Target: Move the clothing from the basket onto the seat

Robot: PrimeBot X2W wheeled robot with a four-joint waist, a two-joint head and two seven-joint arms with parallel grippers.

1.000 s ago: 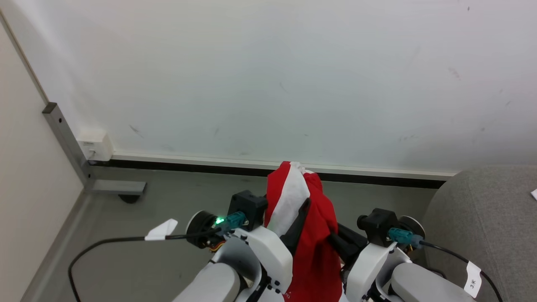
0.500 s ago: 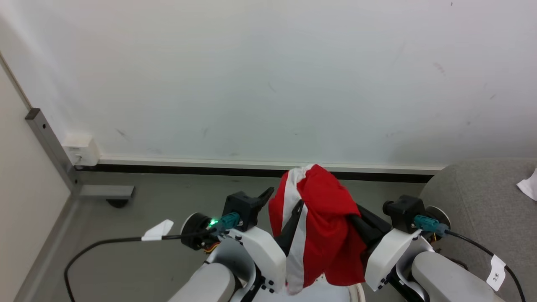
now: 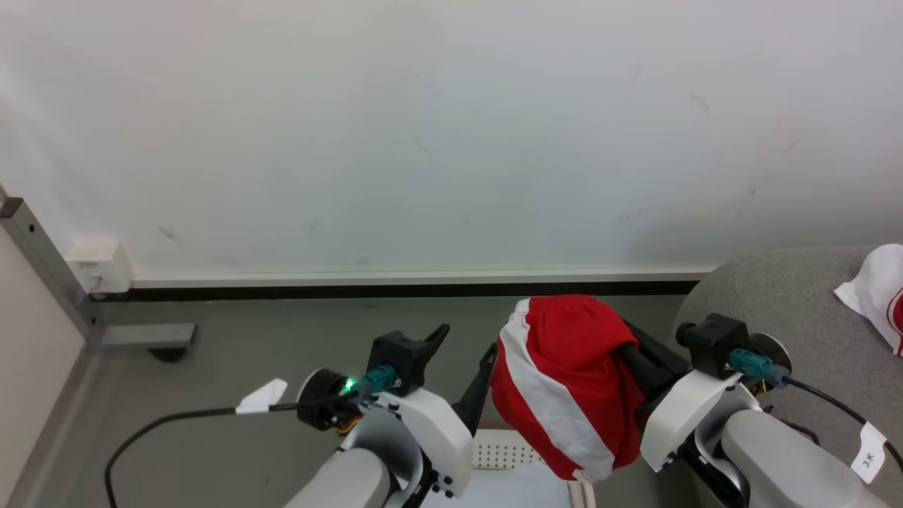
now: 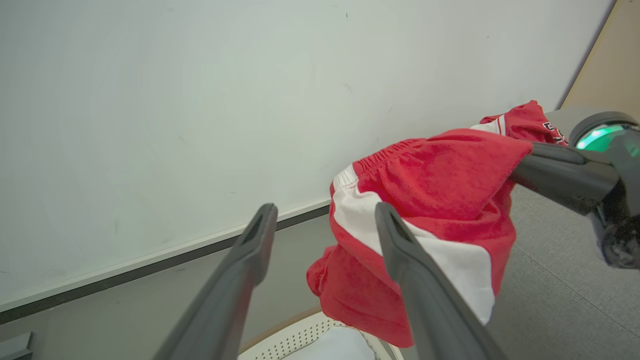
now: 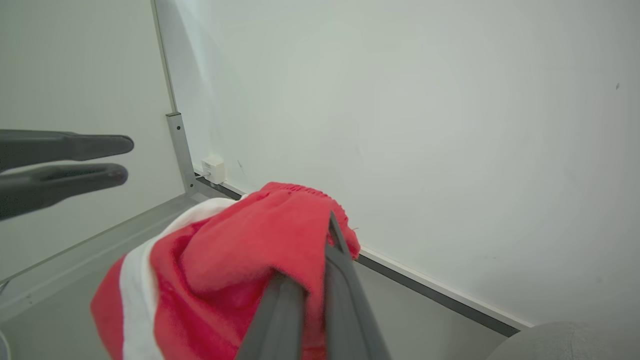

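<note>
Fuzzy cloth clothing [image 3: 564, 381], matt dark fingers [image 4: 237, 285] (plastic, seemingly), perforated plastic basket [image 3: 501, 451], coarse fabric seat [image 3: 797, 310]

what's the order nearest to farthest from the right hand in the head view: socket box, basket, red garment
1. red garment: gripped in the right hand
2. basket: below it, leftward
3. socket box: far off, upper left

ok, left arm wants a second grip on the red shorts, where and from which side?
The red shorts' white stripe, on the hanging fold, from the robot's left: it faces the open left gripper, while the right gripper clamps the bunched top.
</note>
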